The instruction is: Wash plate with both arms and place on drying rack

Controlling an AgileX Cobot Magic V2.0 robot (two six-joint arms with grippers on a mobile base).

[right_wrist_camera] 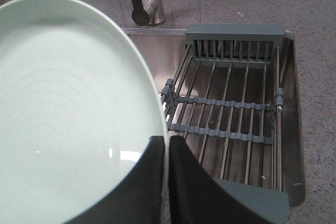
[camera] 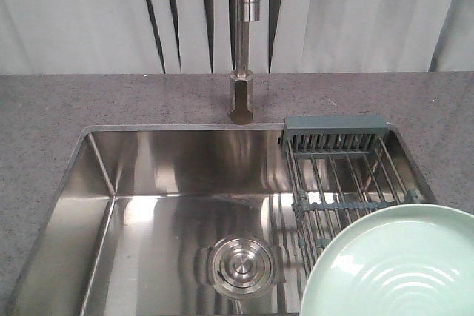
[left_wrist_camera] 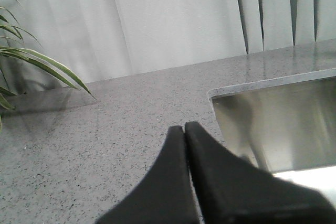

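Grey counter [camera: 74,101] round steel sink [camera: 148,175]: holds plate [right_wrist_camera: 68,103] by rim in right gripper [right_wrist_camera: 166,142], clamped on its edge, above near end of drying rack [right_wrist_camera: 231,119], free span just behind plate, long axis front-to-back; left gripper [left_wrist_camera: 184,128] pinched closed, empty, over counter, farther off.

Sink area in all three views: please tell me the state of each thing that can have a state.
plate: held up by its rim, not on the rack, looks clean.
right gripper: fingers shut on the plate.
left gripper: shut, empty, over the countertop.
sink: no standing water visible.
drying rack: lying across the sink's right end, nothing on it.
faucet: no water running.
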